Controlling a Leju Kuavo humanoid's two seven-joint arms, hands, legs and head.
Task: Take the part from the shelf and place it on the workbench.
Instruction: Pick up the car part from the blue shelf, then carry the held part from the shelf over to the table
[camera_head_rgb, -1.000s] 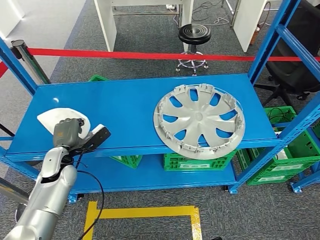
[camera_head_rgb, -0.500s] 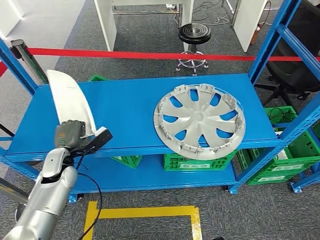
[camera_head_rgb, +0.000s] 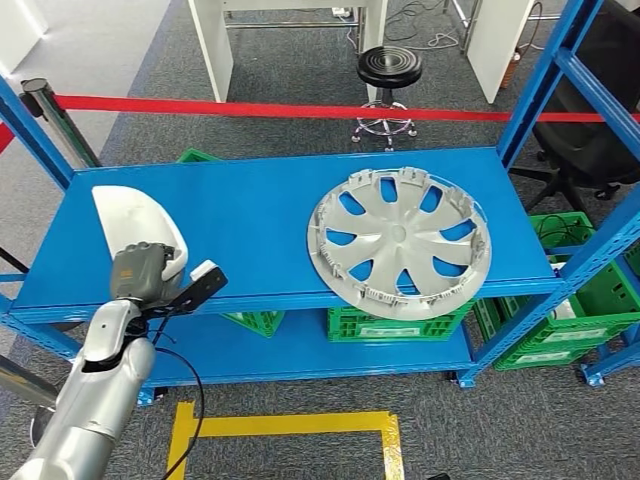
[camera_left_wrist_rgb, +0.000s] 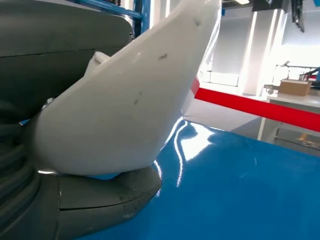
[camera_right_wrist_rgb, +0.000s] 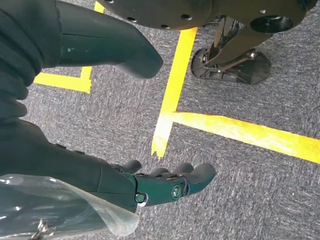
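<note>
Gripping the white part (camera_head_rgb: 138, 222) at the shelf's (camera_head_rgb: 256, 215) front-left corner, the left hand (camera_head_rgb: 140, 272) sits at about eight o'clock in the head view, its silver arm rising from the lower left. The left wrist view shows the part (camera_left_wrist_rgb: 128, 100) pinched between the darker fingers above and the thick grey thumb below, its lower edge raised just off the glossy blue shelf surface. The part's free end points toward the shelf's back edge at eleven o'clock. A broad stretch of bare blue shelf lies between the part and the silver hubcap (camera_head_rgb: 398, 240), which rests well apart at three o'clock, its near rim hanging slightly over the shelf's front edge. Blue uprights frame both ends of the shelf. Green crates (camera_head_rgb: 392, 322) sit on the lower level, and a red barrier tape (camera_head_rgb: 302, 111) runs behind at twelve o'clock. The right hand (camera_right_wrist_rgb: 166, 182) hangs over grey carpet with yellow floor tape (camera_right_wrist_rgb: 241, 132), its fingers loosely extended and holding nothing.
</note>
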